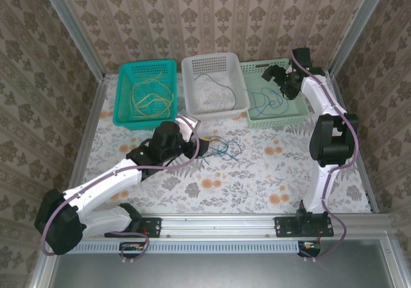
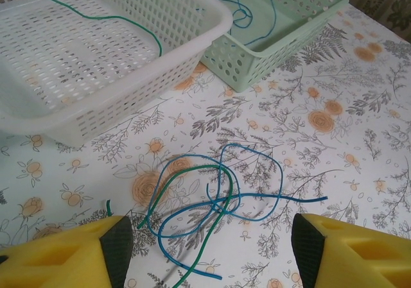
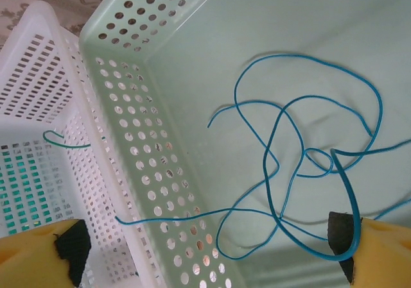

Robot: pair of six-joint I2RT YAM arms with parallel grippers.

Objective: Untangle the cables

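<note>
My left pincer (image 2: 212,253) gapes wide and holds nothing. The blue-and-green cable tangle (image 2: 221,201) lies at lower centre on the floral table (image 2: 334,63). My right pincer (image 3: 205,243) is wide open too. A blue cable (image 3: 307,152) loops in the mint-green basket (image 3: 148,102) and brushes my pad at lower right.

Teal basket (image 1: 121,97), white basket (image 1: 216,113), mint basket (image 1: 277,120) — floral tablecloth (image 1: 257,172) beneath.

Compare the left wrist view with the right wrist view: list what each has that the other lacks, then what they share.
Left wrist: a blue and green cable tangle on the floral table, in front of the open left gripper. Right wrist: the open right gripper above the floor of the mint basket. Shared: the white basket with a green cable, the mint basket holding blue cables.
</note>
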